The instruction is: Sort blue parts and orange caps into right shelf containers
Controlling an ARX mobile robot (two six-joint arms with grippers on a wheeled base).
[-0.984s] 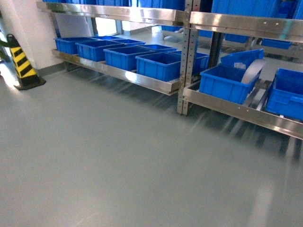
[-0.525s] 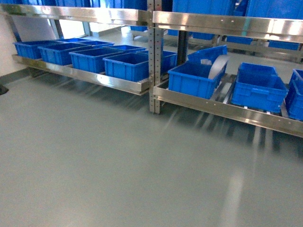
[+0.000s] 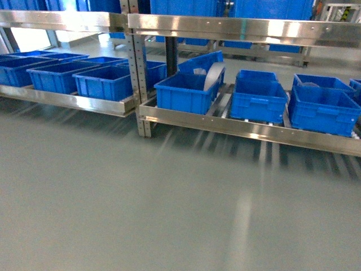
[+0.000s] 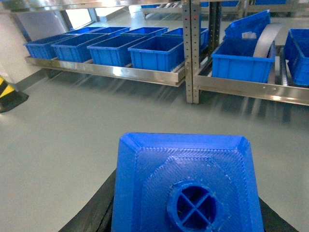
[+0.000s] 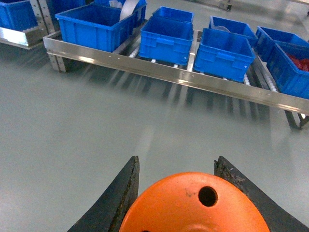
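- while the base faces the shelf, left gripper [image 4: 186,212] is clamped on a blue part [image 4: 186,186], right gripper [image 5: 186,203] on an orange cap [image 5: 193,208].
- right shelf containers [image 3: 258,100] sit far right, close together.
- best: close in squarely, grips firm, release only above an open crate.

Smooth grey floor [image 3: 169,214] fills the lower frame; stainless steel shelving [image 3: 225,25] spans the top, its surfaces reflecting light.
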